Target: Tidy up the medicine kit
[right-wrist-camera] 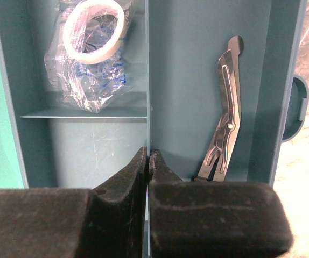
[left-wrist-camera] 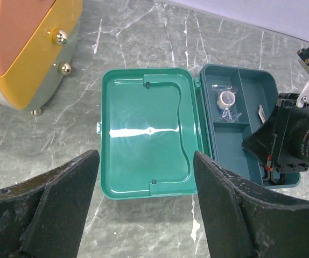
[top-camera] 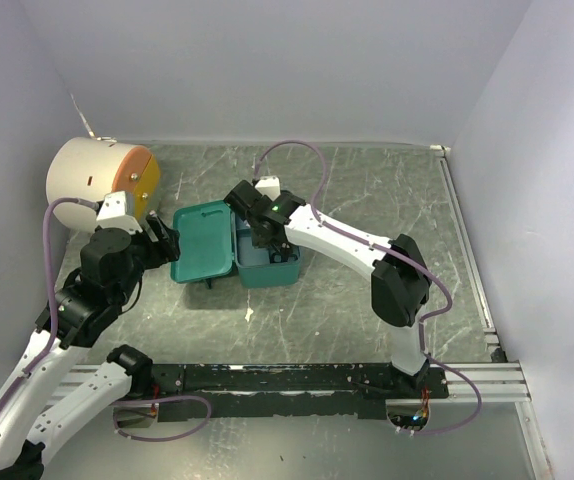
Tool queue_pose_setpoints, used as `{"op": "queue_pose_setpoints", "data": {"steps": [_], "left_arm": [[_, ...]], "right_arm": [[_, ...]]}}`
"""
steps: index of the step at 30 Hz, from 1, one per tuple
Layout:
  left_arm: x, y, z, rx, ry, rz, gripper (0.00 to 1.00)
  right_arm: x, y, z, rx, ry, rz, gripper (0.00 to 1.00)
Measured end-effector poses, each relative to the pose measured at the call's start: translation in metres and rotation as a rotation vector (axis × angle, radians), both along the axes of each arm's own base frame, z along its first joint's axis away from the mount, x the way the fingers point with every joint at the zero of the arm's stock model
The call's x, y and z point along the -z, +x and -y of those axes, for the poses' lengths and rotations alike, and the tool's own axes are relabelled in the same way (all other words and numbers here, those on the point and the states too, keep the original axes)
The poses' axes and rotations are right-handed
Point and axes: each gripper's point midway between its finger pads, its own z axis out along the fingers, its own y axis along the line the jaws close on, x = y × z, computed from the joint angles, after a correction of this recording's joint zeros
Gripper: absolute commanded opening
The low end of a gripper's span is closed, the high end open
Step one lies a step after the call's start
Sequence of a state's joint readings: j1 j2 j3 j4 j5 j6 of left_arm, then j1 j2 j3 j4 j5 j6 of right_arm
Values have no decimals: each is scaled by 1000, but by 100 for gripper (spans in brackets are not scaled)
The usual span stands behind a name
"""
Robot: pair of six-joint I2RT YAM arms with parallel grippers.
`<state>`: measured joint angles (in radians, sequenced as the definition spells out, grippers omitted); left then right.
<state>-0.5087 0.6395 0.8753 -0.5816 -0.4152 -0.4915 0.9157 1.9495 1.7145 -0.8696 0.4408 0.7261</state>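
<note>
Both right fingers (right-wrist-camera: 119, 185) meet over open medicine kit (top-camera: 205, 243).

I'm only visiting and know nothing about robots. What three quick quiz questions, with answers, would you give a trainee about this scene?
1. True or false: the medicine kit is closed.
2. Which gripper has its jaws wide apart? A) the left gripper B) the right gripper
3. Fill in: the wrapped roll of tape and the metal shears lie in ___ compartments (the same / different).

Key: 1 false, it lies open. 2 A; the right one is shut. 3 different.
</note>
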Motion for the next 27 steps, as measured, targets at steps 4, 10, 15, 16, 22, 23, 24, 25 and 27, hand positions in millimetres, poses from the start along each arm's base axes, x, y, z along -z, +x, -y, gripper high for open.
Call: {"op": "queue_pose_setpoints", "data": {"steps": [4,10,15,16,22,23,24,25,27], "left_arm": [[0,0,0,0,1,0,84],[1,1,0,0,2,-4,84],[1,1,0,0,3,-5,92],[2,1,1,-1,1,-7,93],[14,7,5,-6,12,-56,97],[18,8,5,-7,17,-69,99],[22,9,6,-9,24,-85,100],[26,10,6,-13,31,-102,100],[37,12,6,-29,45,-144,100]], "right_arm": [[2,0,0,0,-1,1,4],[9,1,-1,2,4,9,6],[9,2,-2,0,9,14,28],[9,2,-2,0,8,15,30],[0,1,4,0,7,30,44],[-6,0,5,-2,15,39,46],[-13,0,5,-6,29,49,47],[-20,-1,6,-11,41,61,48],[-39,-6,10,-27,88,93,49]]}}
